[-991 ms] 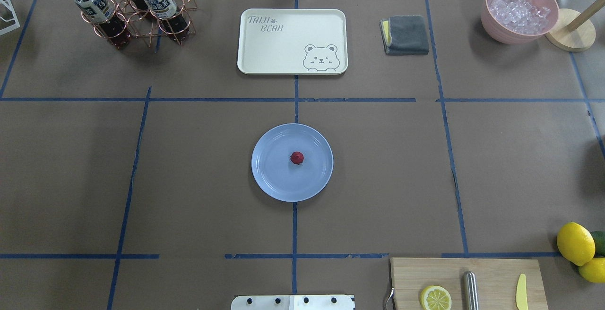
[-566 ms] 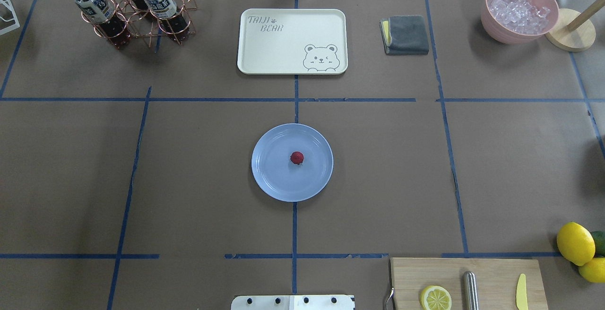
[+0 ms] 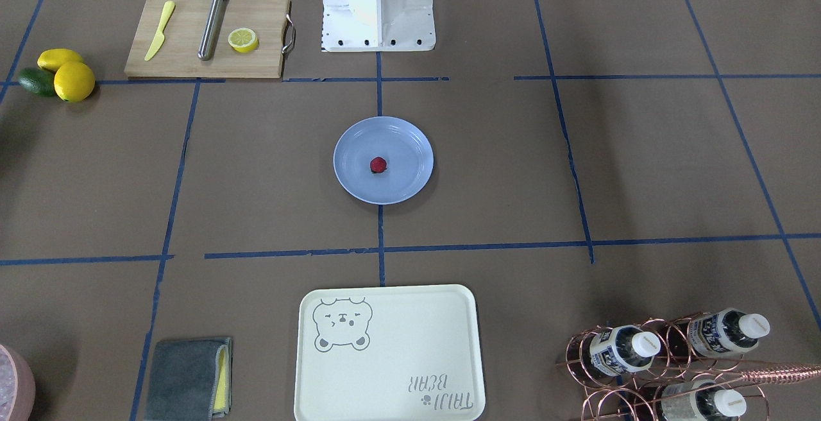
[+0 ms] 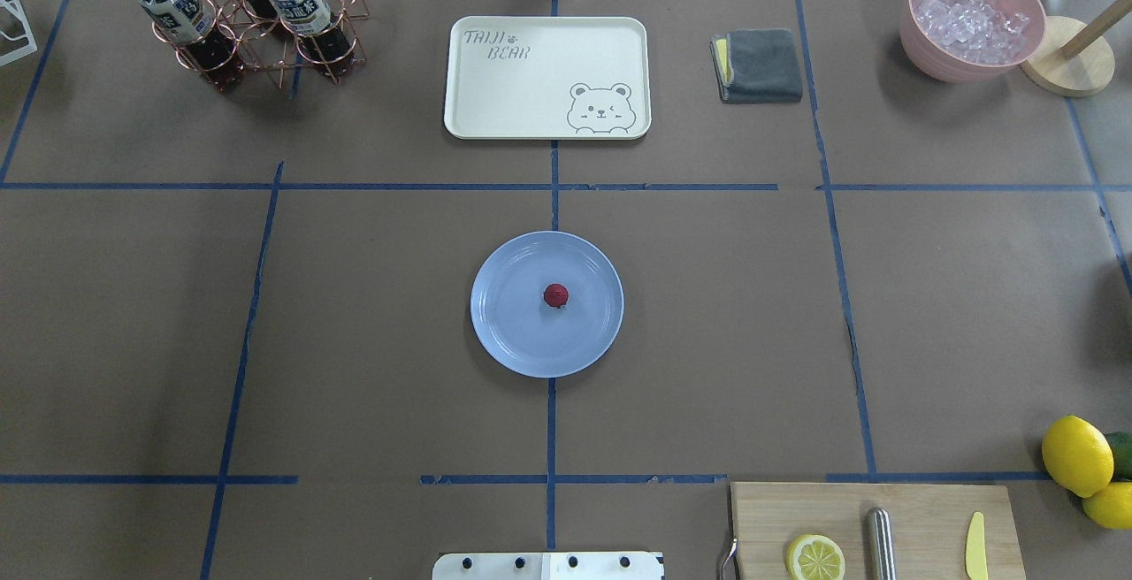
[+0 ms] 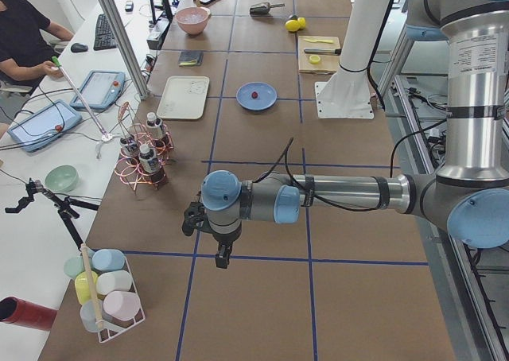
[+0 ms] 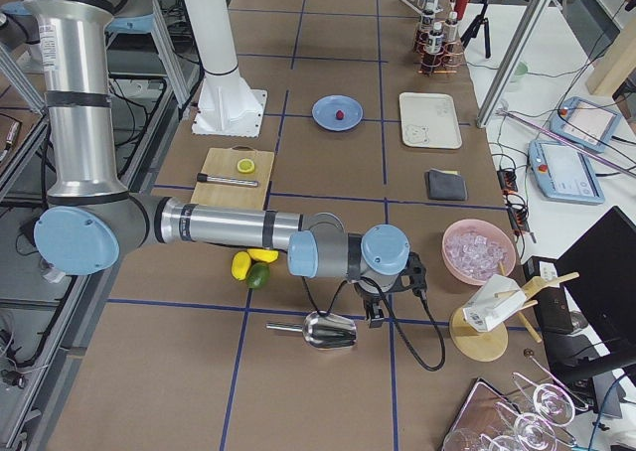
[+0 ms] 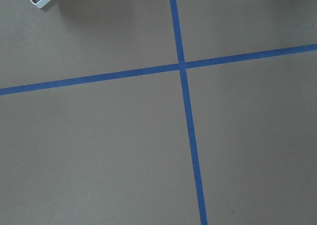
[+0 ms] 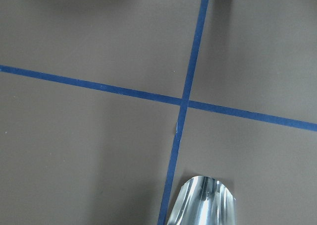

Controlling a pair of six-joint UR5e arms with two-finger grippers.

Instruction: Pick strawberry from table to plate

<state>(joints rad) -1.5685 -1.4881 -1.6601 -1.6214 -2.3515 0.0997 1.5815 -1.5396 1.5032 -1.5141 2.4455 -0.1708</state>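
Plainly, from the front-facing camera, the strawberry [image 3: 378,165] lies near the middle of the plate [image 3: 356,183], which sits on the table [image 3: 577,151] over a blue tape line, between the robot base [image 3: 378,4] and the cream tray [image 3: 391,357]. No arm shows in this view. From overhead the berry is again on the plate, a little right of centre, with a grey cloth [image 4: 761,64] and a pink bowl [image 4: 924,54] of ice at the far right, and a cutting board [image 4: 920,509] at the near edge. From the table's left end, the near arm reaches out low and the left gripper [image 5: 223,258] hangs pointing down above a tape line, well apart from the plate (whether its fingers are parted cannot be told from here). From the right end, the right gripper [image 6: 375,317] hangs just beside a metal scoop [image 6: 323,330], also well apart from the plate, and its state cannot be told either. The left wrist camera shows bare paper, a tape crossing and the corner of a white frame. The right wrist camera shows a tape crossing and the scoop's shiny mouth at the bottom edge.
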